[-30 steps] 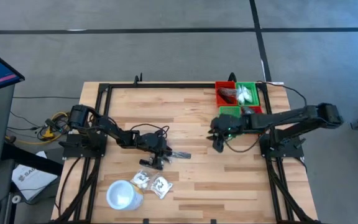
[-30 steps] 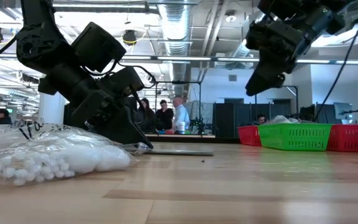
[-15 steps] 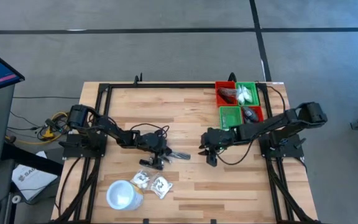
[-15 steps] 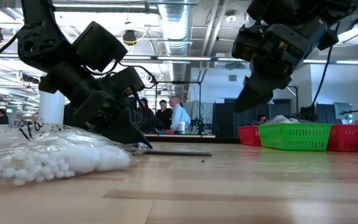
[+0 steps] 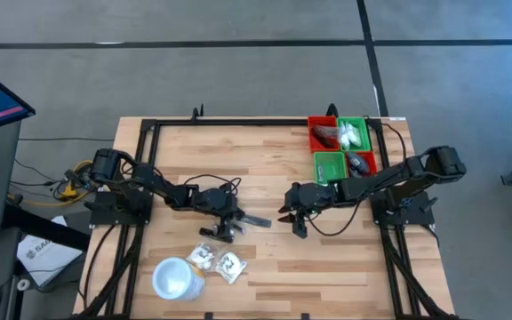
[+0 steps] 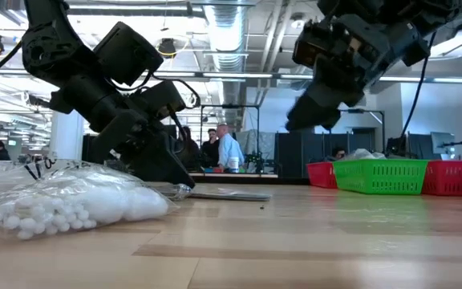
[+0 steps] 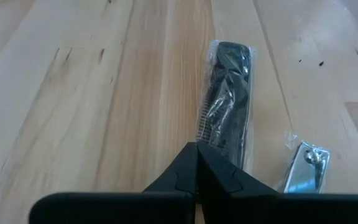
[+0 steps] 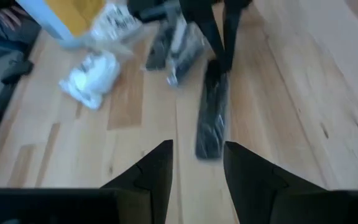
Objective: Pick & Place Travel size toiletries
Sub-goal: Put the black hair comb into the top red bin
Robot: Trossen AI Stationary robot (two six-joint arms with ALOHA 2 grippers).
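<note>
A black comb in a clear sleeve (image 7: 229,93) lies flat in mid-table (image 5: 257,220). My left gripper (image 7: 196,149) is shut at its left end (image 5: 230,220). My right gripper (image 8: 196,167) is open and moves above the table just right of the comb (image 5: 292,219), touching nothing. A nail clipper packet (image 7: 304,167) lies beside the comb. Two clear sachets with white contents (image 5: 203,257) (image 5: 231,266) rest on the table nearer the front, next to a white cup (image 5: 173,277). In the low view a sachet (image 6: 70,205) fills the foreground. My left gripper is shut on the comb sleeve's end (image 7: 211,138) nearest that arm. The fingers come slanting down from the table's left, along the comb. The fingertips themselves hide the place of contact. The comb reaches out level toward the right (image 6: 231,193), low over the table.
Red and green bins (image 5: 323,133) (image 5: 355,133) (image 5: 329,164) (image 5: 364,164) stand at the far right of the table, some holding items. Cables trail behind both arms. Bare wood lies toward the front right and far middle. People stand in the room beyond.
My right gripper has moved from beside the bins toward the table's left and come down somewhat, still moving left, now just right of the comb. Its fingers stay open. The left gripper and the comb have kept their place.
</note>
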